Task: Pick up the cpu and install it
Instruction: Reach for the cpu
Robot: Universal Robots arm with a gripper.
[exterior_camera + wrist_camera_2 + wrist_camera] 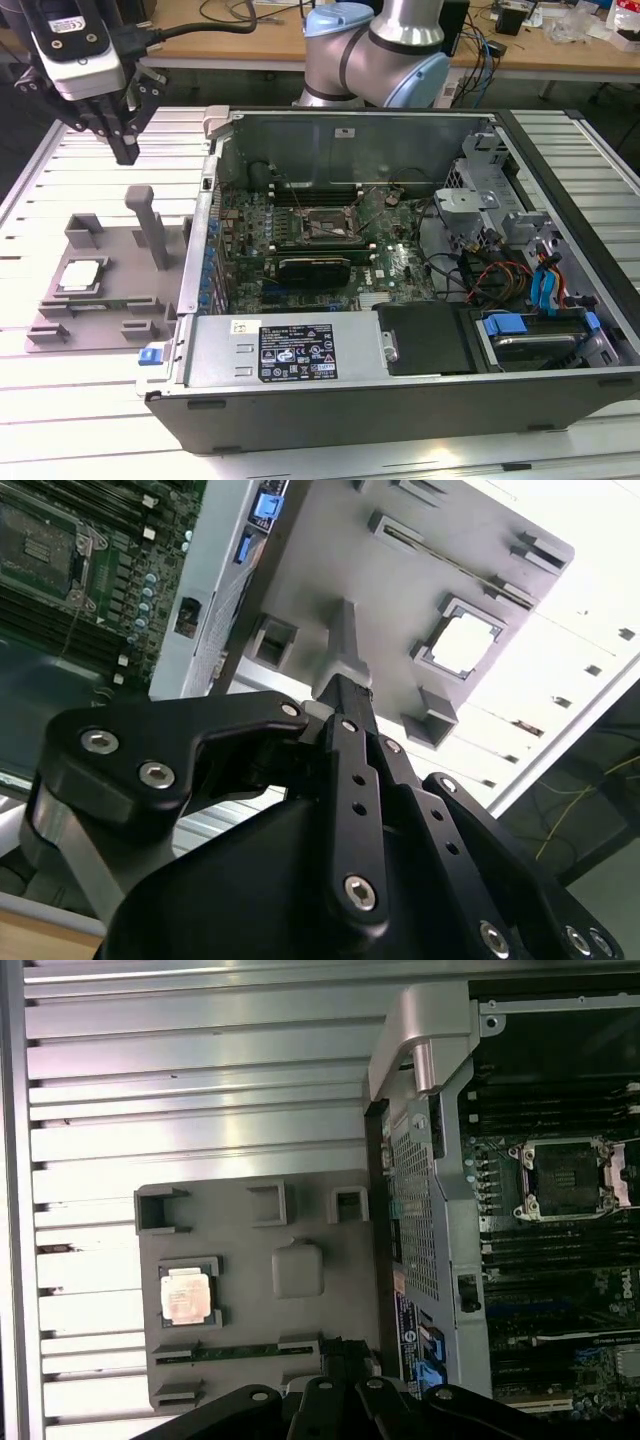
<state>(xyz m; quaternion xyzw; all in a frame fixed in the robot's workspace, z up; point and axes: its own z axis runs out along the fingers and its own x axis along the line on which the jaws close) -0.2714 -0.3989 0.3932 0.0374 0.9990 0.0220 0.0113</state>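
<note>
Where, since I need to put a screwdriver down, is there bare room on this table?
In the exterior view, bare ribbed table lies behind the fixture tray, toward the gripper, and in front of it. Crowded: the tray, carrying the cpu and posts, and the open computer case.

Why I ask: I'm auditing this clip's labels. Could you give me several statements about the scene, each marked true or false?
1. The cpu lies in the grey fixture tray. True.
2. The gripper holds the cpu. False: it is shut on nothing, up above the tray.
3. The motherboard socket has the cpu in it. False: the socket is bare, and the chip sits in the tray.
4. The computer case lies open with its boards exposed. True.
</note>
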